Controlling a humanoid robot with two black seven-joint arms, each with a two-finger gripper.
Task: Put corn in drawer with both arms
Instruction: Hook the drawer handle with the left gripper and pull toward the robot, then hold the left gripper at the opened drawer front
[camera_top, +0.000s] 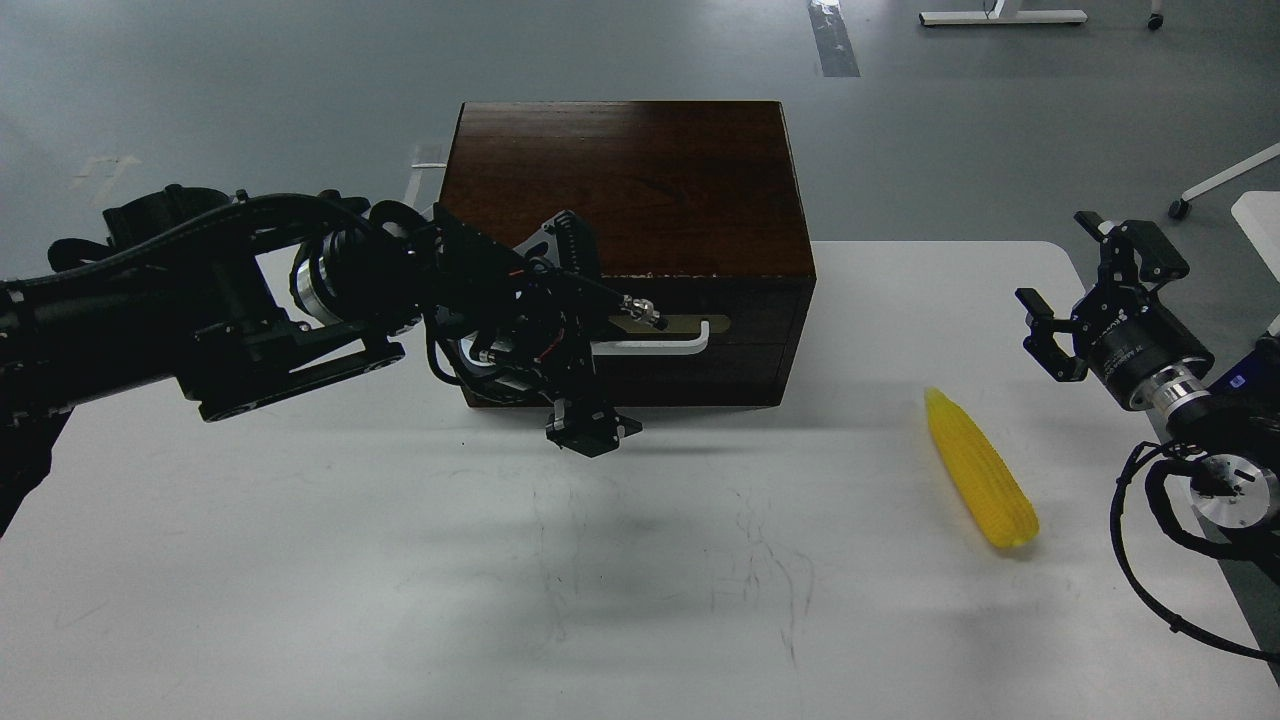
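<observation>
Scuffed and marked, the white surface (640, 600) lay nearest the camera, bare across its front apart from the shadows of the arms.

At the left claw (610, 360) the fingers stood spread: one reached up toward the brass plate of the white bar handle (665, 345), the other hung down well above the surface in front of the cabinet. Whether the upper fingertip touched the handle could not be told — it overlapped it in the head view. The drawer (740, 330) was shut, its front flush with the dark brown cabinet (625, 185), so the opening step was, by my reading, not yet done.

Over at the right edge the right claw (1085, 300) was also spread, its fingers apart and empty, held above the surface.

The corn (980, 468) lay flat on the surface, clear of the cabinet and to its right, untouched by either claw. Its long axis ran on a diagonal — pointed tip toward the cabinet side and away from the camera, blunt end nearer the camera and further right. It sat near the right claw, below and inboard of it, and well apart from the left. The right arm was plainly the nearer one for the pick, and a grasp across the cob's width looked the likelier fit.
</observation>
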